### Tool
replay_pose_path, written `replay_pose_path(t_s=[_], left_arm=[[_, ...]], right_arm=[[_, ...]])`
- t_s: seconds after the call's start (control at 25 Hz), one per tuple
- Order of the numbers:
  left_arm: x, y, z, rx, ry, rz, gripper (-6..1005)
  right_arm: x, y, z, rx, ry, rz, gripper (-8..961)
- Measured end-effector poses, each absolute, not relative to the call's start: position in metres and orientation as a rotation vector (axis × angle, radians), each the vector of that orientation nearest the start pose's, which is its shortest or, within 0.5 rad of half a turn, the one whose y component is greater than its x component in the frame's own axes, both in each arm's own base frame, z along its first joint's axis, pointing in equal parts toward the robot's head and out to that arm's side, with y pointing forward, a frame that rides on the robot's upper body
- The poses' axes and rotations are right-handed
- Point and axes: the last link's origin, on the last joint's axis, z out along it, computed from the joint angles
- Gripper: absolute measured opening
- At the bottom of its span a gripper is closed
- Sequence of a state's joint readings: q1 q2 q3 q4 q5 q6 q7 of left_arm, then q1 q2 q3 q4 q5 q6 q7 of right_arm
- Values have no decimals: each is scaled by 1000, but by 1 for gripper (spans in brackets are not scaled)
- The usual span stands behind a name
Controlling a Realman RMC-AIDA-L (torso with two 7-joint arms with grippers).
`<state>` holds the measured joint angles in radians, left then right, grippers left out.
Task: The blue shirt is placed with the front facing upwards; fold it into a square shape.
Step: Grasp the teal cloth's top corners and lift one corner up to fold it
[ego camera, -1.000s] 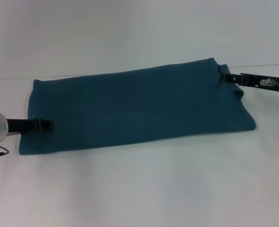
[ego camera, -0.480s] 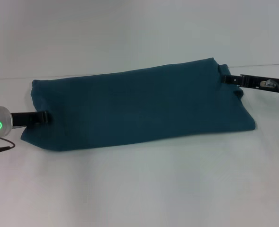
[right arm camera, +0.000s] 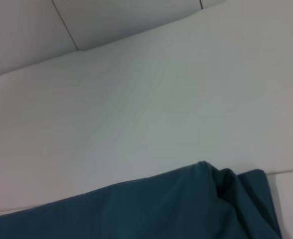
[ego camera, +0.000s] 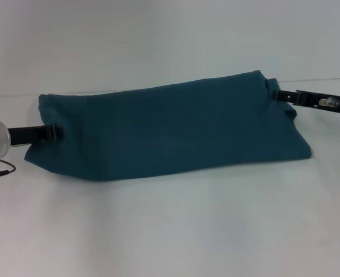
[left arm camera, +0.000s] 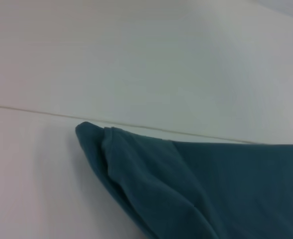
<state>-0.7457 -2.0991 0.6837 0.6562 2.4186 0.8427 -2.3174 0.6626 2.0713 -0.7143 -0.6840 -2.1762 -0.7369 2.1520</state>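
while both arms sit at the ends of the cloth, my notes run as follows.
shirt location: the blue shirt (ego camera: 170, 130) lies across the middle of the white table (ego camera: 175, 231) as a long band, plain side up, no lettering showing.
feel: i judge it soft, light and limp; it will sag and drag, not hold a crease by itself.
hold points: the end edges, through all layers, where the stacked folds bunch.
left gripper (ego camera: 53, 132): at the shirt's left end, clamped on the edge; that corner looks lifted off the table.
right gripper (ego camera: 275, 95): at the far right corner, touching the cloth; i cannot tell whether its fingers are pinching.
wrist views: each shows only a bunched shirt corner, no fingers.
counts: one shirt, two grippers, one table.
risk: layers may slip apart if only the top one is caught.
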Motion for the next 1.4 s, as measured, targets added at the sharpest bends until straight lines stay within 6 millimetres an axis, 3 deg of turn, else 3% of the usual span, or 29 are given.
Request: replay_pose_path(t_s=[0.36,0.6,0.8,1.04,1.12,1.4], left_arm=[[-262,424,19,-2013,-1383,-420,69],[-251,420,26,-2043,-1366,-488,69],[-242,419,33,-2071,-1345,-526,68],[-222,418,39,-2136,-1300,-593,68],[-218,418,39,-2149,-1283,-602,68],[-212,419,44,-2158,-1249,-611,68]], right_arm=[[286,435,33,-1903,1111,579,872],[291,423,7,-1914,915,655,867],[288,408,-25,-1919,781,681,629],[257,403,-73,-2053,699,634,313],[252,403,-78,-2072,684,624,175],[230,409,-89,-2114,655,640,63]])
